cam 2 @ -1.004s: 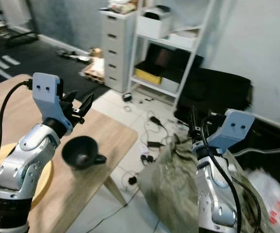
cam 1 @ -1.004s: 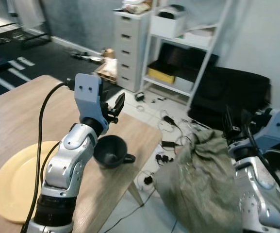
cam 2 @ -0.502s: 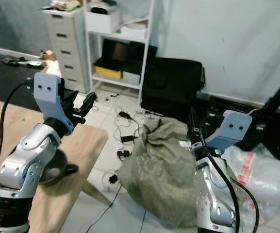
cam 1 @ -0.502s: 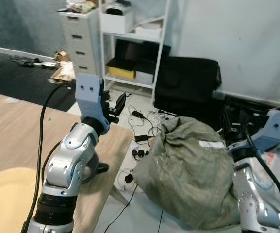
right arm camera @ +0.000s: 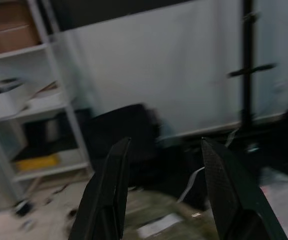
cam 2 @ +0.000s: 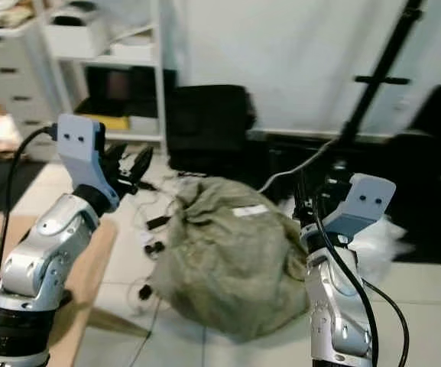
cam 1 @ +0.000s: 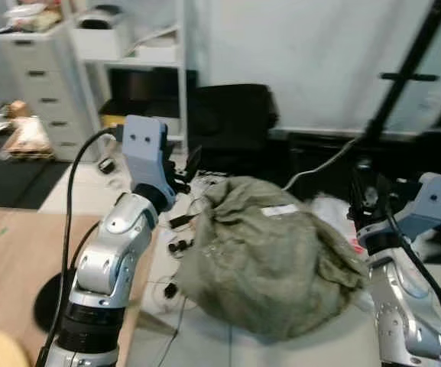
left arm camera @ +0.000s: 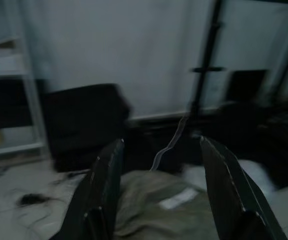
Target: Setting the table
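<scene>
Standing empty and parted: two claws, left claw (cam 2: 128, 164) and right claw (right arm camera: 161, 192). One sack (cam 1: 270, 256) on floor, one desk (cam 1: 14, 267) at 8 o'clock.

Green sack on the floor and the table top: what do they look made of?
Green sack: looks like coarse woven cloth, canvas or burlap, matte olive; it slumps in soft, creased folds. Exact weave is too blurred to tell.
Table top: looks like light wood or wood-look laminate, matte tan with faint grain; which one cannot be told.
</scene>
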{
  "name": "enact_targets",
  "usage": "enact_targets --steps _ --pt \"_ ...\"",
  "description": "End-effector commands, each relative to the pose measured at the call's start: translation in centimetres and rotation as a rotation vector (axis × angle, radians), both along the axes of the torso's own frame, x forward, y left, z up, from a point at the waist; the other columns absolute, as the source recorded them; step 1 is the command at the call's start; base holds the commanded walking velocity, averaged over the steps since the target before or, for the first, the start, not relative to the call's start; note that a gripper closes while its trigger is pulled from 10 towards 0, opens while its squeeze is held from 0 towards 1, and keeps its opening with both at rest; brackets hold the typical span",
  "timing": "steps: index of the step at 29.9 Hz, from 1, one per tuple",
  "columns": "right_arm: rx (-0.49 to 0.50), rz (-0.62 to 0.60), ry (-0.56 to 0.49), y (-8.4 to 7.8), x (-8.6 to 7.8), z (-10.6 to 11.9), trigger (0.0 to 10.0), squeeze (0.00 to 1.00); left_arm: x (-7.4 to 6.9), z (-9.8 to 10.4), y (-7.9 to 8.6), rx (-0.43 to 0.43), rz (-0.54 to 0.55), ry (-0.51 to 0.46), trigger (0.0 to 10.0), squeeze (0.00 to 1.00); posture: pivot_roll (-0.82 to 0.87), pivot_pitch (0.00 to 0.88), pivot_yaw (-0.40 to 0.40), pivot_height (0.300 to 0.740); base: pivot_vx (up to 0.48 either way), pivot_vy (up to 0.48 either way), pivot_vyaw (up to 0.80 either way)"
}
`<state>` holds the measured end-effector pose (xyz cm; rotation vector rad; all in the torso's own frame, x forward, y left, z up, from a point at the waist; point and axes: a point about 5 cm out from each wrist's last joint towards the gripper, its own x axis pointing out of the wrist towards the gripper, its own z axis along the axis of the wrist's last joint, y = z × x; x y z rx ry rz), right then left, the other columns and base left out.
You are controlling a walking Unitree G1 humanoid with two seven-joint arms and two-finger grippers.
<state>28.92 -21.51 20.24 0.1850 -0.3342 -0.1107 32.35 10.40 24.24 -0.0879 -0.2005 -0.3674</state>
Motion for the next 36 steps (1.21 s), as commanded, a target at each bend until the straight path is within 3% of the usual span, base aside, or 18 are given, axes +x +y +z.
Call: enact_targets --steps 1,36 --pt "0.006 -0.002 0.010 0.03 -0.07 -0.34 10.0 0.00 0.05 -0.55 0.39 0.014 0.016 0.018 10.0 0.00 -0.09 0.001 0.075 0.740 0.000 0.000 -0.80" --pt "0.003 -0.003 0.019 0.05 -0.07 -0.50 10.0 0.00 0.20 -0.65 0.24 0.014 0.012 0.022 10.0 0.00 -0.09 0.007 0.077 0.740 0.000 0.000 -0.80"
